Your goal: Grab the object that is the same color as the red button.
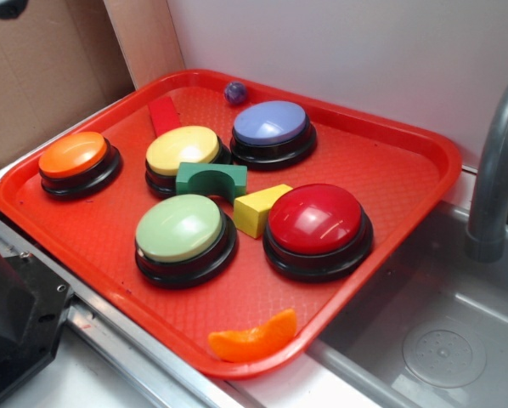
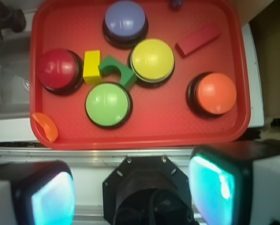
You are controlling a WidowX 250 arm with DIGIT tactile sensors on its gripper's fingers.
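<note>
A: Pale wall, brown cardboard and a grey metal sink with a grey faucet frame the scene. Where is the pincer?

B: Seen only from the wrist camera: the gripper hangs above the near edge of the red plastic tray, its two fingers spread wide apart, released, holding nothing. It touches no object.

A: And the thing to be taken?

B: The small flat red rectangular block lies on the tray floor toward the back, between the orange dome button and the lavender-blue dome button, just behind the yellow dome button. In the wrist view it sits at a slant to the upper right of the yellow button, well apart from the gripper.

A: The matching button?

B: The large glossy red dome button on a round black base stands on the tray's sink side, across the tray from the block. A yellow block sits just beside it, and a green arch-shaped block lies between the yellow button and the light green dome button.

A: Anything else?

B: A small dark purple ball rests by the tray's far rim, and an orange slice-shaped piece lies at the near rim.
</note>
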